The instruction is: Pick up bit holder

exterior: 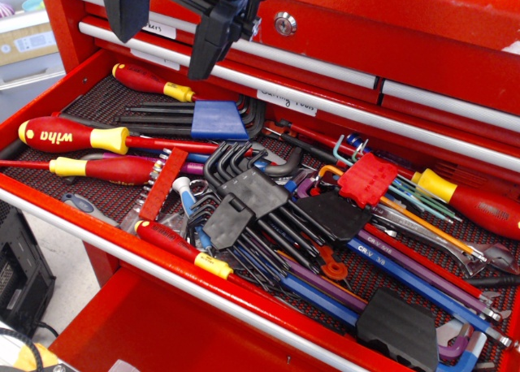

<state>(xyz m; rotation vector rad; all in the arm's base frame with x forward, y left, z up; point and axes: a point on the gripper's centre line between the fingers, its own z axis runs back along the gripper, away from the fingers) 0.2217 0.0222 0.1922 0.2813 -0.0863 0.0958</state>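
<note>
An open red tool drawer (49,205) fills this single view, lined with dark mesh and crowded with hand tools. At the top edge, a black two-fingered gripper (173,24) hangs above the drawer's back left area, its fingers spread apart with nothing between them, well clear of every tool below. The bit holder (163,185), a narrow flat red bar, lies left of centre in the drawer, tilted so its upper end points up and to the right; small silver bits run along its left edge. It rests just beside a red-and-yellow screwdriver (101,169) on its left, whose handle nearly meets it, and a large screwdriver marked "wiha" (73,136) lies above that, its red shaft crossing near the bar's upper end. A third red-and-yellow screwdriver (152,82) sits at the back left, close under the gripper. A blue hex-key holder (217,119) with black keys lies behind the bar. To the right of the bar are fanned sets of black hex keys (244,197), and further right a blocky red hex-key holder (367,179) with coloured keys. Another screwdriver (183,248) rests along the front edge.
</note>
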